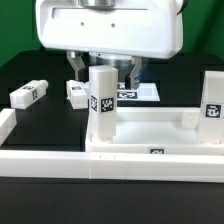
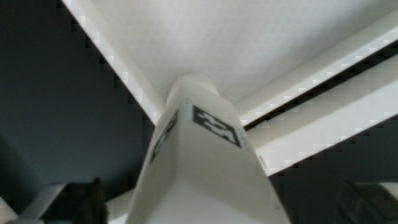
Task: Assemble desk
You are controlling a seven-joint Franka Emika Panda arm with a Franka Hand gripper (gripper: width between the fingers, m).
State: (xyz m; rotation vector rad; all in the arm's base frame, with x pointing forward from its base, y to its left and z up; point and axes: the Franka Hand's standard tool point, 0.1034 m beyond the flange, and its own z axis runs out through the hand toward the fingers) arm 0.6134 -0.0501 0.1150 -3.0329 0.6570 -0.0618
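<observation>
Gripper (image 1: 103, 72) hangs wide open over the short square white tagged leg (image 1: 101, 103), upright mid-frame in a corner of the large white plastic tray-like desk top (image 1: 150, 128); it should close on the leg.

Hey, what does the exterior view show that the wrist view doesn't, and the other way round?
Only the exterior view shows two loose legs lying on the table, a second upright leg at its right, the marker board and the whole open gripper.
Only the wrist view gives a close look down along the near upright leg.
Both show that leg standing on the desk top.
</observation>
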